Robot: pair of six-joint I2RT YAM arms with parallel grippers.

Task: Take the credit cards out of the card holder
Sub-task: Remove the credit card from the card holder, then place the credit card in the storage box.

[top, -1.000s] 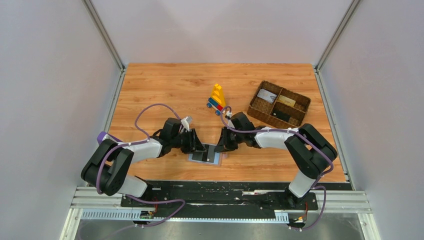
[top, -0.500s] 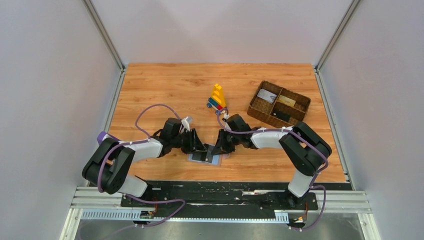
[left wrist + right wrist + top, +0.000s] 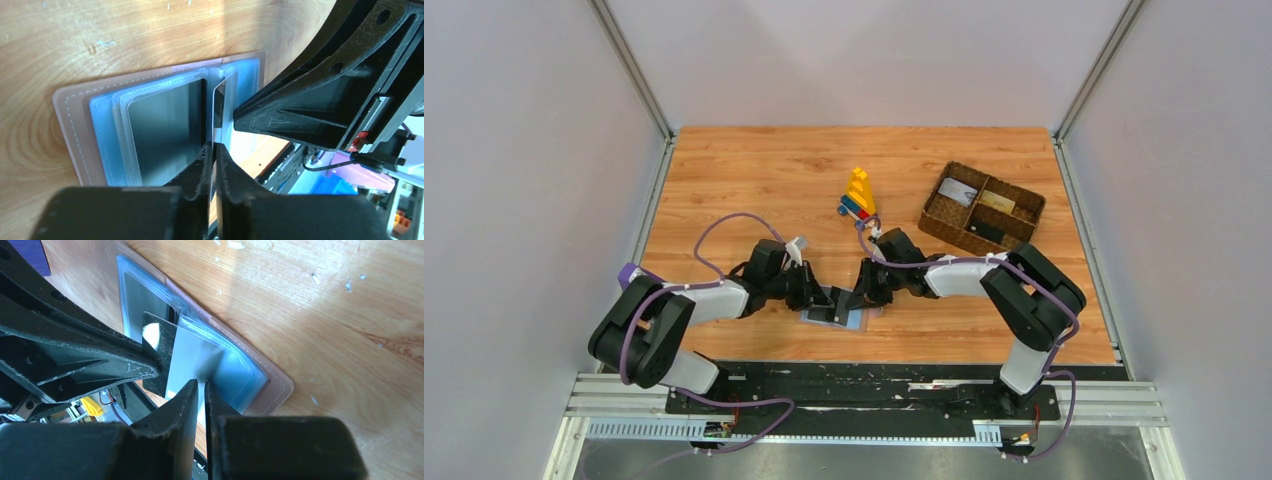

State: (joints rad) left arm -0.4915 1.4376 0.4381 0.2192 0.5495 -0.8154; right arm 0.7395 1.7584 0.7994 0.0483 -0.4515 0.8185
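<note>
left hand (image 3: 212, 148) pinching card (image 3: 219, 106), card holder (image 3: 106, 127) open

card holder (image 3: 852, 320) mostly under left tool (image 3: 824, 302), right tool (image 3: 850, 304) | basket (image 3: 935, 196) contents unclear

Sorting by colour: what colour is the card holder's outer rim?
Card holder: pinkish rim; left wrist view.

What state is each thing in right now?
card holder: open, lying flat, one dark card in a sleeve
black card: lifted, tilted over the holder
left fingers: shut on black card
right fingers: shut on card holder sleeve
basket: three cards inside
</note>
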